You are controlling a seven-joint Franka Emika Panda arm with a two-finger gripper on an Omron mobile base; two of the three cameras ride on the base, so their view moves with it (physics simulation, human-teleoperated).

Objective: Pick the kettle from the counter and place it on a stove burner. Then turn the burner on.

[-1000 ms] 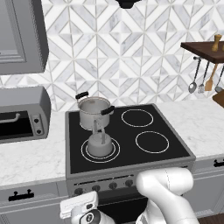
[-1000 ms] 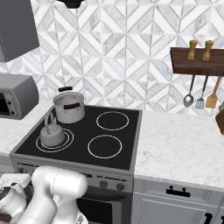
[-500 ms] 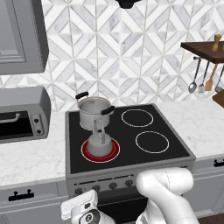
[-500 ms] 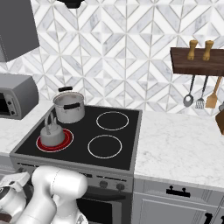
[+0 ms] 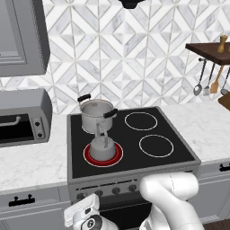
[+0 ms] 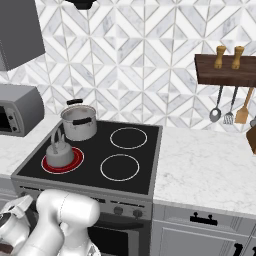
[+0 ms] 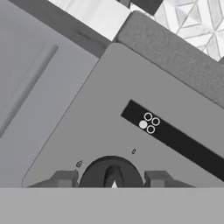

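The kettle [image 5: 103, 146] sits on the glowing red stove burner [image 5: 115, 157] at centre-left. In the hand view, the gripper [image 7: 113, 180] straddles a dark knob [image 7: 112, 173] at bottom centre — fingers part-open, flanking it.

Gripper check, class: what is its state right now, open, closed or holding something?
Gripper: jaws partly apart either side of the dark stove knob; whether they grip it cannot be told.
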